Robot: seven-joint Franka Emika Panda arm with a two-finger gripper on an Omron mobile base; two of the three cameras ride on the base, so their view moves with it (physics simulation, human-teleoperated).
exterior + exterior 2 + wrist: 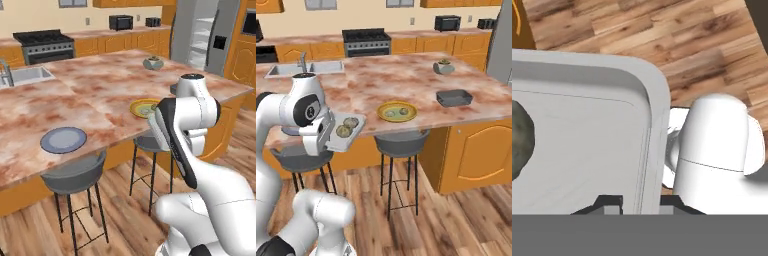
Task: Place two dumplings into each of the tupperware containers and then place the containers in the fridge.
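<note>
The gripper [641, 202] has its two dark fingertips pinched on the rim of the pale grey tub [587, 145], one tip on each side of the thin wall at the bottom of the hand view. That edge grip looks chosen so the shallow tub can be carried level without spilling. In the right base view, left of centre, the same tub [356, 131] hangs just off the counter edge with two dumplings [346, 127] sitting in it, lumpy, tan-olive, rounded. One of them shows as a mottled blob at the left edge of the hand view. Smooth matte plastic, rounded corners, raised lip.

Right of centre, the dark grey tub [455, 97] sits flat on the marbled pink counter [381, 80], apparently not filled yet. Two more dumplings [397, 112] wait on the yellow-rimmed plate [383, 117] nearby. The fridge [207, 35] stands at upper right of the left base view, door open, white shelves showing: probably this tub's destination.
</note>
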